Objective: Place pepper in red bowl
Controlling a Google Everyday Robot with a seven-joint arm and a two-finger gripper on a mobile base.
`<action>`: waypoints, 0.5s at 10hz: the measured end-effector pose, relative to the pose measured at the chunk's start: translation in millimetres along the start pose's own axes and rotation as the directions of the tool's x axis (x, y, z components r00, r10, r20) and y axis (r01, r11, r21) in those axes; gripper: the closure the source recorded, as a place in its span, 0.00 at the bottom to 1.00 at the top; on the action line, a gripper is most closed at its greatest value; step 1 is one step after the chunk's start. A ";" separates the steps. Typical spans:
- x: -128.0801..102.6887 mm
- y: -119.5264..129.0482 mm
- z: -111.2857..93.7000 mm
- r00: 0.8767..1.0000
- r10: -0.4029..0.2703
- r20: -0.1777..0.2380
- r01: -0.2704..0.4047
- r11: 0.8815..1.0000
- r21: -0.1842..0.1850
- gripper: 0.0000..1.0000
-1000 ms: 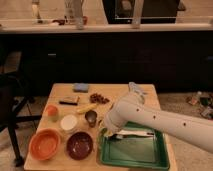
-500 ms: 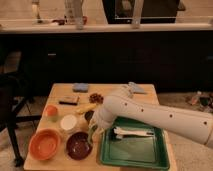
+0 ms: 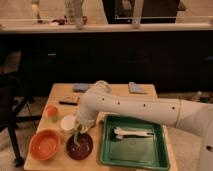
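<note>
The red bowl (image 3: 45,145) sits at the table's front left corner, with nothing inside it that I can see. My gripper (image 3: 78,131) hangs at the end of the white arm, just above the dark maroon bowl (image 3: 81,148) and to the right of the red bowl. It is shut on the slim green pepper (image 3: 75,138), which dangles over the maroon bowl's left half. The arm hides the wrist and part of the table behind it.
A green tray (image 3: 150,156) holding a white utensil (image 3: 132,133) lies at the front right. A small orange cup (image 3: 51,111) and a white cup (image 3: 66,122) stand behind the bowls. Two blue cloths (image 3: 80,87) (image 3: 136,87) and a black item (image 3: 67,103) lie further back. A dark chair (image 3: 10,115) stands left of the table.
The arm has swung left from the tray's edge to over the maroon bowl, carrying the pepper toward the red bowl.
</note>
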 end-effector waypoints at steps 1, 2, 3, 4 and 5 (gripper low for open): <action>-0.7 -1.6 1.8 1.000 -0.003 0.002 0.003 1.000 -0.004 1.00; 0.2 -0.6 1.4 1.000 0.000 0.001 0.000 1.000 -0.003 1.00; 0.3 -0.5 1.4 1.000 0.000 0.001 0.000 1.000 -0.003 1.00; -0.7 -1.6 2.0 1.000 -0.003 0.002 0.003 1.000 -0.004 1.00; -0.4 -1.2 2.1 1.000 -0.001 0.002 0.001 1.000 -0.003 1.00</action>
